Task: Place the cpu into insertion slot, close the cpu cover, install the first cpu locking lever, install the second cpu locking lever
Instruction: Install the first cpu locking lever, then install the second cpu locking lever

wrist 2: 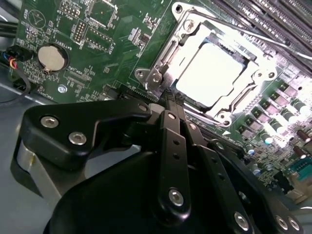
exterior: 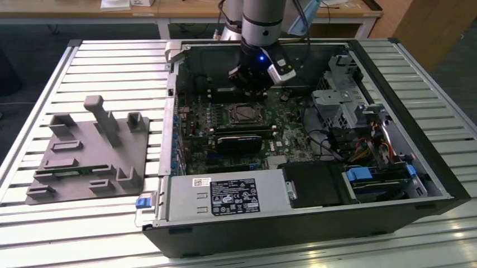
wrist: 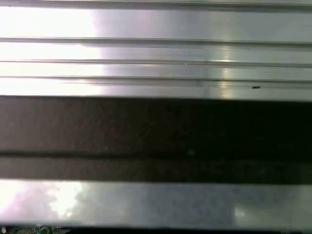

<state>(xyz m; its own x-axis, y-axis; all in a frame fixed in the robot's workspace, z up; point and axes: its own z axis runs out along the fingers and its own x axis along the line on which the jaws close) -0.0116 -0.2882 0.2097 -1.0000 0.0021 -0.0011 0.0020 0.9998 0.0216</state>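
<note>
Ribbed aluminium tabletop carries the opened black computer case, its green circuit board facing up. At the board's middle the flat square grey cpu already lies in the silver-rimmed insertion slot, with the thin silvery cpu cover seemingly framing it. Any lever push should probably be slow, straight and off the chip. The black gripper hangs just beside the socket's corner, clenched, grasping nothing.

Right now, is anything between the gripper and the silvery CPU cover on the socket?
Nothing visible. In the second wrist view the black gripper sits just beside the thin silvery metal cpu cover, its jaws closed on nothing, with bare green circuit board around.
</note>
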